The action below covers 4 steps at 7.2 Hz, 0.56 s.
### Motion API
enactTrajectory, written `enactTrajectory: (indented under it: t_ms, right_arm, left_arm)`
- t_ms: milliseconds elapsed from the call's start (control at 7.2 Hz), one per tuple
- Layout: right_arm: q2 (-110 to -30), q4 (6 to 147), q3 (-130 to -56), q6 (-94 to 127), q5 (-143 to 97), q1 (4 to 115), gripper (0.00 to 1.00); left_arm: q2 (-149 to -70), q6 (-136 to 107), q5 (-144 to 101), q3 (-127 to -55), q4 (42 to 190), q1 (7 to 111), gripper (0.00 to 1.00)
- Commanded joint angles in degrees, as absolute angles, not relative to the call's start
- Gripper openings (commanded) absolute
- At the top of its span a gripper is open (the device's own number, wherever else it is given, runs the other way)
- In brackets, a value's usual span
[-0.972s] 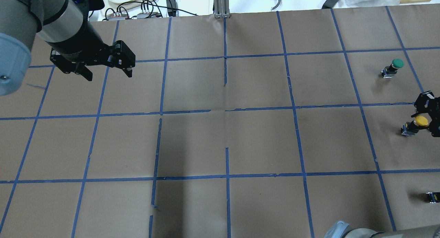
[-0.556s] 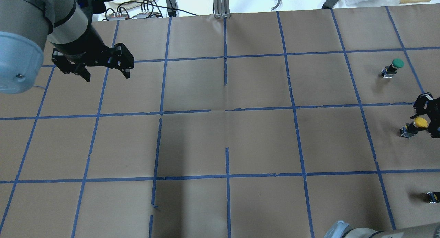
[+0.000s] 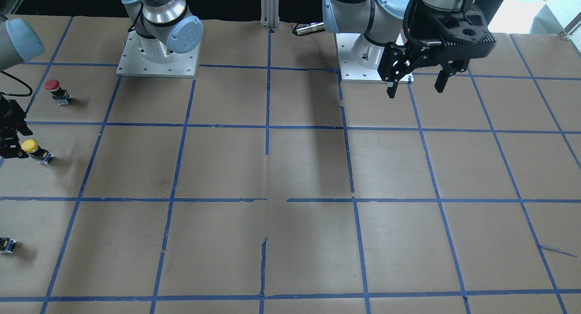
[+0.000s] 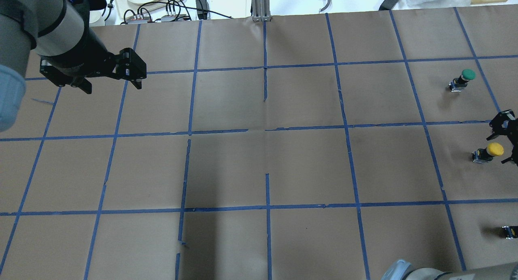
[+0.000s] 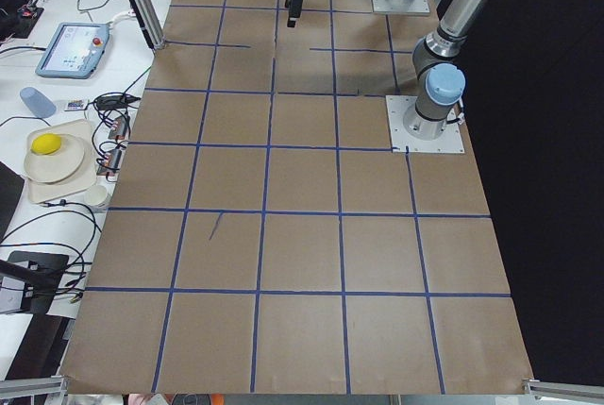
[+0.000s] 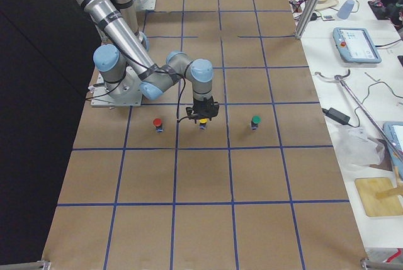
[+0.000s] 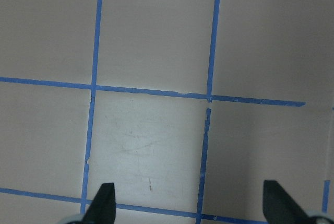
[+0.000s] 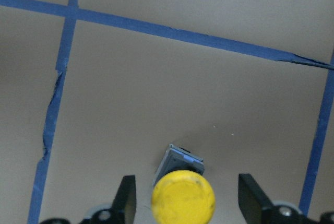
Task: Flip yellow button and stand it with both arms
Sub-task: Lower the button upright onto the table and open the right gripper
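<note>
As the right gripper (image 8: pixel 183 190) hangs over it with jaws wide and clear of the cap, the yellow button (image 4: pixel 494 149) stands cap-up near the right edge of the table (image 4: pixel 259 166). Far to the left, the left gripper (image 4: pixel 113 88) hovers, also spread and empty. Small, rigid and probably light, the button looks top-heavy. Its grey body, below the smooth dome, seems the surer hold.

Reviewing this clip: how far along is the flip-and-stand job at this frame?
Looks done: the yellow button stands upright, cap up, base on the table. In hand: nothing. The right claw is open with a finger on each side of the cap, not touching it, and the left claw hovers open far across the table. Left: probably only pulling the right claw clear.
</note>
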<state>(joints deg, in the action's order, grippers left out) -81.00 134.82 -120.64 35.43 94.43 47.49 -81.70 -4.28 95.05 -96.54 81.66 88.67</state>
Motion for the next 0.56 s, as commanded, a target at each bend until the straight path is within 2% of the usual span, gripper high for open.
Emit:
enactTrajectory:
  t_ms: [0, 278, 417]
  right_arm:
    - [-82.17, 126.08, -115.17, 35.86, 95.01, 47.63, 0.83]
    - [-82.09, 111.08, -104.64, 35.77, 95.62, 48.25, 0.83]
    - [-82.26, 105.96, -100.59, 35.68, 95.54, 49.12, 0.83]
  left_arm:
    - [-82.78, -3.78, 94.92, -95.99, 82.45, 86.33, 1.0]
    - [-85.24, -2.38, 94.75, -93.96, 81.91, 79.13, 1.0]
    - [-85.78, -2.72, 94.75, -93.35, 81.91, 78.67, 1.0]
